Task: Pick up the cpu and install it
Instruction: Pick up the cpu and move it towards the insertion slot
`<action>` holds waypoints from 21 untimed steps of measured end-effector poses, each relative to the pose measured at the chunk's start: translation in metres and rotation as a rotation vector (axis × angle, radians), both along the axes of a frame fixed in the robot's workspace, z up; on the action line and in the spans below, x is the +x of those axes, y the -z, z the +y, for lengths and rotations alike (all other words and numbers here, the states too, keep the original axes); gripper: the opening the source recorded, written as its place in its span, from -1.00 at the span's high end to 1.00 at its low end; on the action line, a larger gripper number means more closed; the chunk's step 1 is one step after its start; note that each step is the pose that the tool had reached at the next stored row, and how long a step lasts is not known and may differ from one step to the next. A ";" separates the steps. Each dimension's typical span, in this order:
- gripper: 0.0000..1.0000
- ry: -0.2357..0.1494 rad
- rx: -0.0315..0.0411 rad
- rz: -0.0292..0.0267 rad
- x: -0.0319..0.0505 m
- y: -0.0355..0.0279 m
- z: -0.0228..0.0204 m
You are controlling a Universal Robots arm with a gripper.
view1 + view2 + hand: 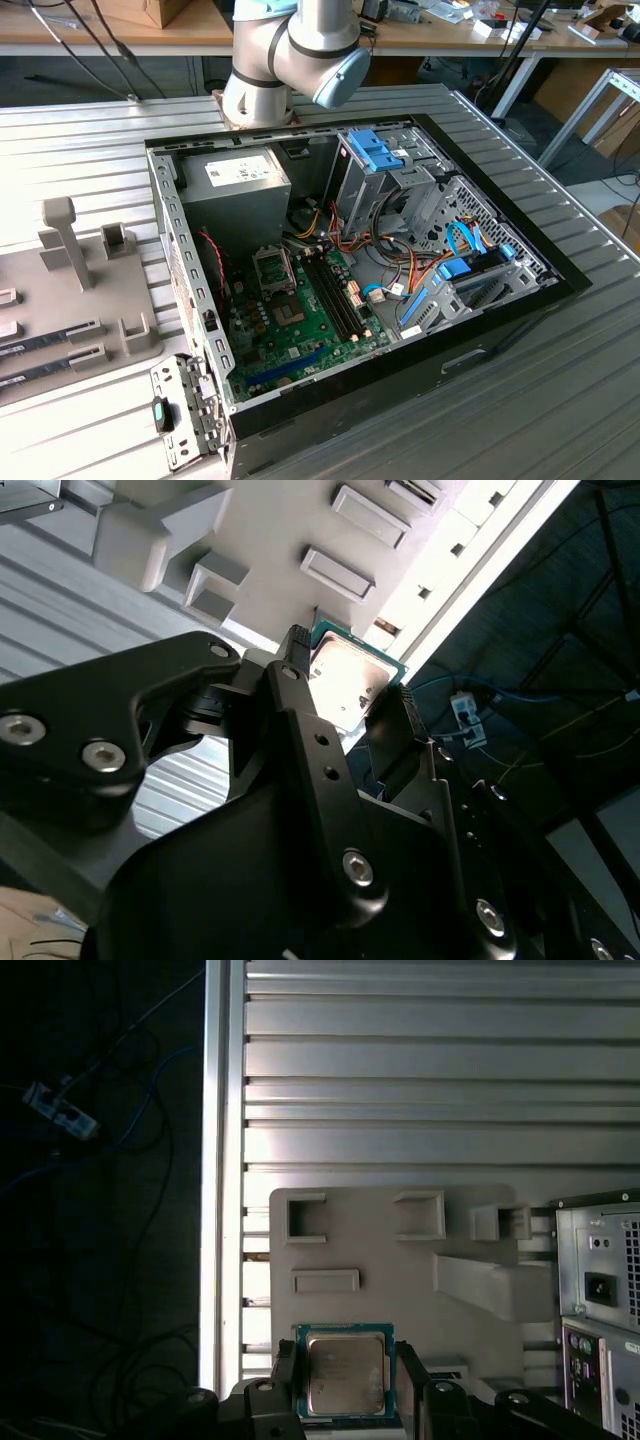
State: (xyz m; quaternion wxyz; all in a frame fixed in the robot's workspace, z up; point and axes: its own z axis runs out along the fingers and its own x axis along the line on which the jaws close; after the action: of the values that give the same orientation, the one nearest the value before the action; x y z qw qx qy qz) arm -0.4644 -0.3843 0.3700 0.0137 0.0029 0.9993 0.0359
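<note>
Silvery cpu [346,1376] sits gripped between the jaws (green rim showing).

The arm [292,55] bends sharply, its jaws clamped on the cpu [346,1372].

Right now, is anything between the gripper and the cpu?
Nothing visible does. In the first wrist view, the small square silvery cpu with a green rim is held directly between the fingers of the black gripper, above the grey plastic tray.
</note>
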 end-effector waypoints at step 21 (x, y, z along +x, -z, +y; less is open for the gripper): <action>0.05 0.000 -0.0804 -0.0001 0.0008 -0.0039 -0.0004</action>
State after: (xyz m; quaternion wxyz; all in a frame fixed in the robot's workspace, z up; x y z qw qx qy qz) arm -0.4636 -0.3848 0.3739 0.0138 0.0024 0.9999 -0.0043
